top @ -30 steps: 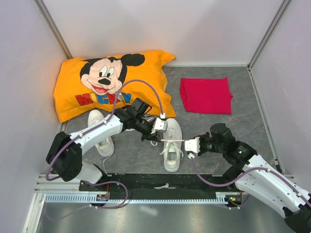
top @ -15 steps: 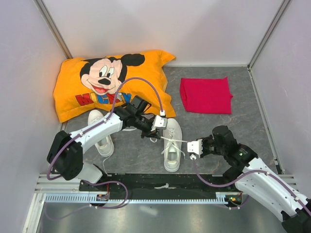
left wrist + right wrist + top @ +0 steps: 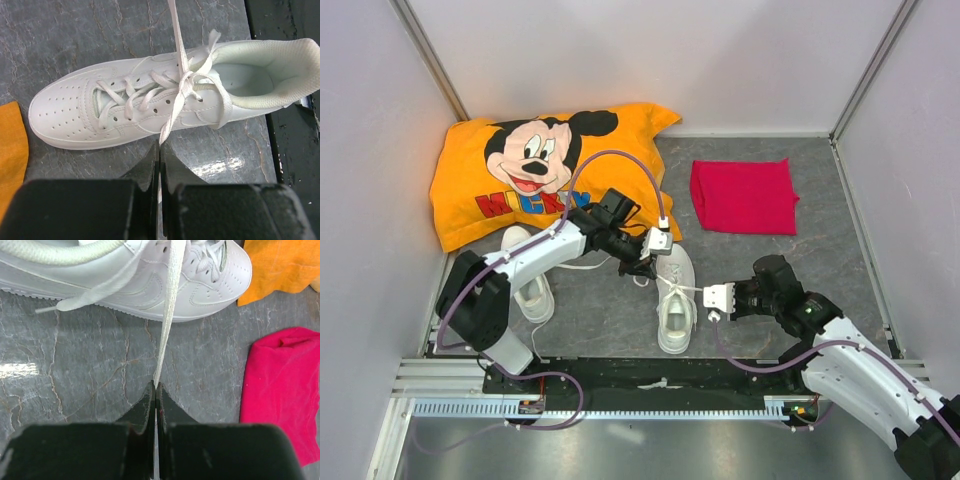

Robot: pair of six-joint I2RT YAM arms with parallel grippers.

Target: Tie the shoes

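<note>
At the near edge, right of middle, the right gripper (image 3: 155, 387) is clenched on a lace (image 3: 164, 325). That lace runs straight and tight from its fingertips to the shoe (image 3: 675, 300). This gripper sits about where it did a second ago, after a small drift out and back.

The shoe lies on the bench (image 3: 600, 310) just left of that gripper. Its heel is toward the near edge and its toe points at the far edge, and it has not visibly shifted. Over its tongue the two ends meet in a crossing (image 3: 185, 77), drawn down close to the eyelets.

Beyond that, the left gripper (image 3: 159, 150) is clamped on the other lace end (image 3: 172, 112), on the shoe's left side. It has moved toward the far edge over the last second, level with the toe, so its end now pulls out short and slanting up from the crossing. With one arm holding and the other drawing away, this looks like cinching the first half-knot. The loops of a bow are not yet made.

Toward the left edge, the second shoe (image 3: 530, 285) lies partly under the left arm. I cannot tell how its laces stand, and it likely remains to be done.

At the far left corner rests an orange pillow (image 3: 470, 190), its corner close to the shoe's toe. A red cloth (image 3: 743, 195) lies toward the far right, well apart from the work.
</note>
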